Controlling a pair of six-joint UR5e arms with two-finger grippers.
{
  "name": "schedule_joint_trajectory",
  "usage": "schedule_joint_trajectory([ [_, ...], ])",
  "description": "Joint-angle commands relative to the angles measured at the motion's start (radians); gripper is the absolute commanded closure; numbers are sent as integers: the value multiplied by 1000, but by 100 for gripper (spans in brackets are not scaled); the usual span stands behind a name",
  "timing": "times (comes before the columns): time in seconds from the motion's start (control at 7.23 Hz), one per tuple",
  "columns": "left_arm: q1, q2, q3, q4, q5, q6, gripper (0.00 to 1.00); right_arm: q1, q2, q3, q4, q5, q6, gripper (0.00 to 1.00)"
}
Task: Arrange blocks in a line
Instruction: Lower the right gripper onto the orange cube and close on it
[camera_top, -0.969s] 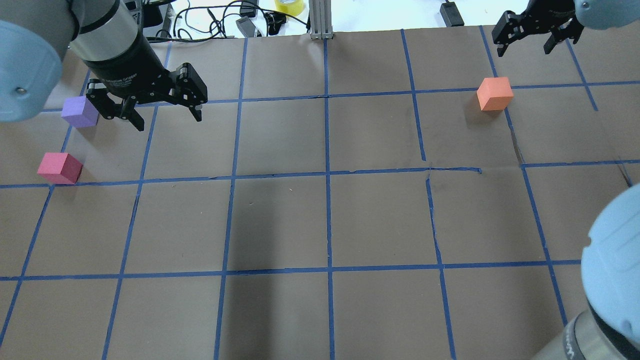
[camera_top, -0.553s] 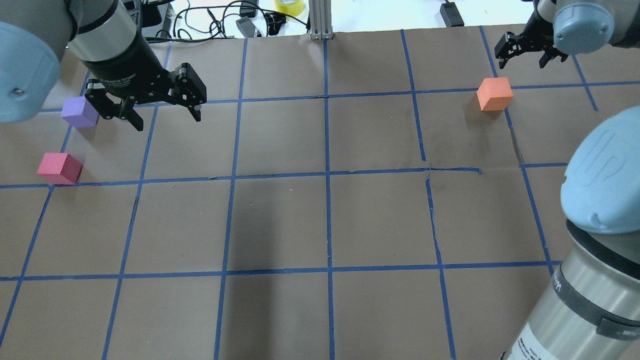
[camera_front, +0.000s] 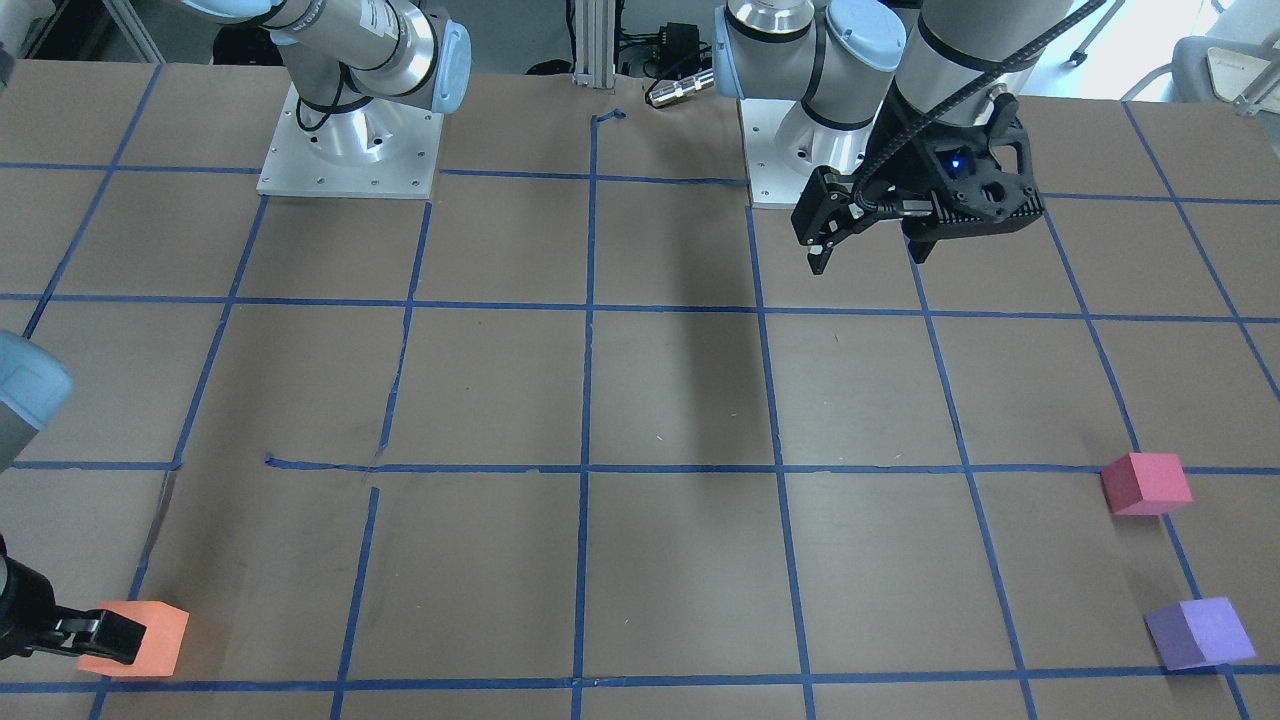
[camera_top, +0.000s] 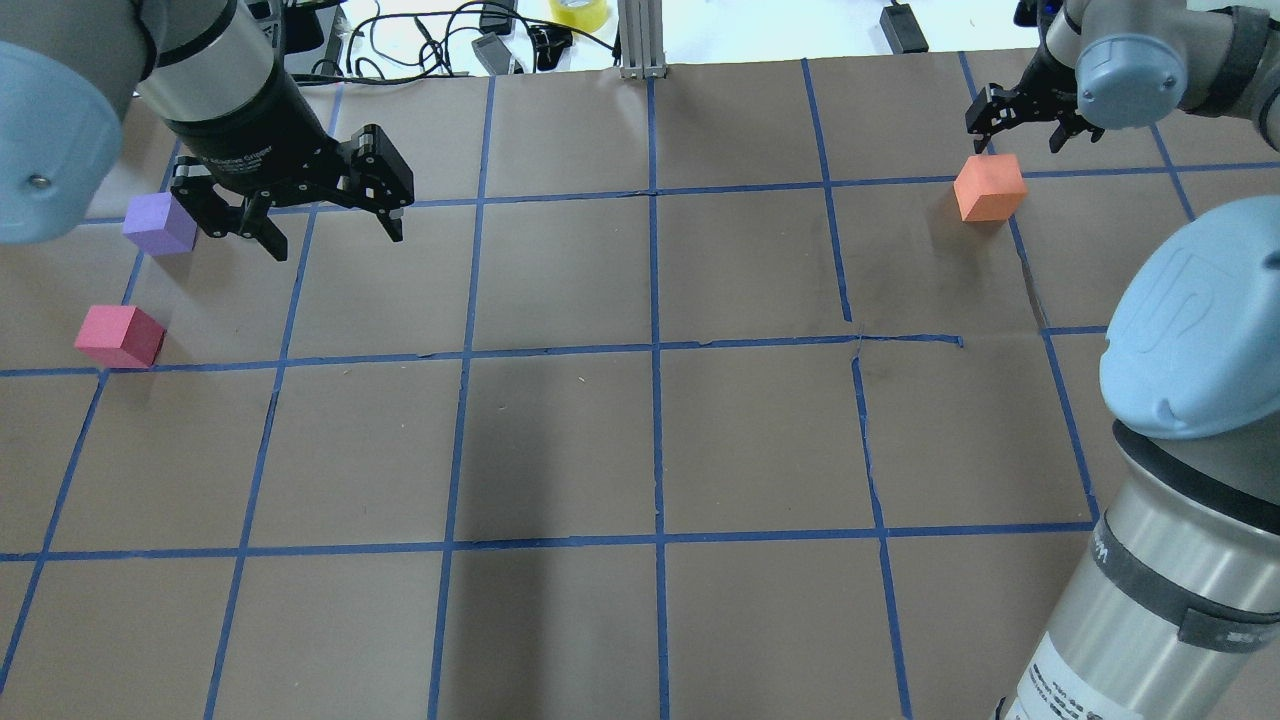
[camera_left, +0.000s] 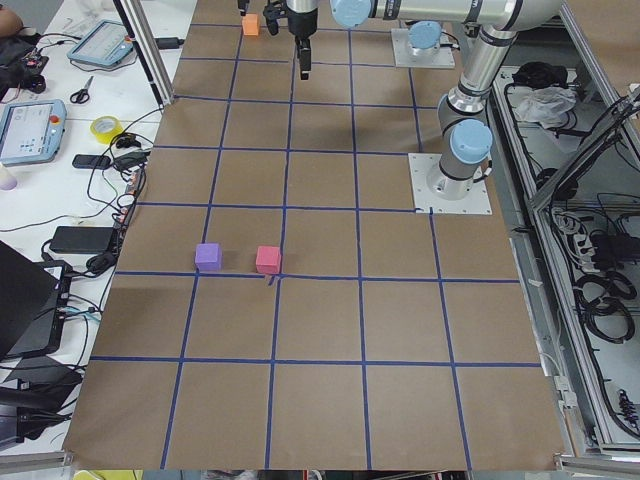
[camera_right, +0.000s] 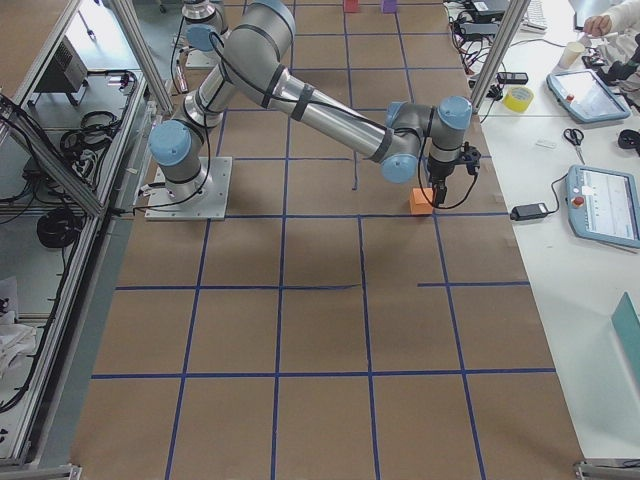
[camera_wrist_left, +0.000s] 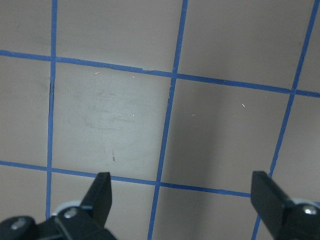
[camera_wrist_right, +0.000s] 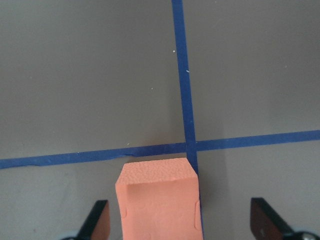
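Brown paper table, blue tape grid; my right gripper is hovering wide at orange block, far side; left gripper hanging wide high over bare table.

Pink block near purple block (not touching)

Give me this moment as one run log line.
right gripper: open, hovering above orange foam cube, no contact | left gripper: open, empty | purple foam cube, reddish-pink foam cube: untouched, apart | line: not formed
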Motion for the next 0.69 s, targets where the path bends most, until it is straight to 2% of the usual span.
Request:
schedule_joint_trajectory([
  [0.0,0,-1,0,0,1,0,0,4,36,5,4,10,-2,0],
  [0.28,2,1,0,0,1,0,0,2,67,5,5,10,-13,0],
  [0.42,2,-1,0,0,1,0,0,2,61,5,4,10,-13,22],
  [0.55,3,-1,2,0,1,0,0,4,60,5,4,11,-13,63],
])
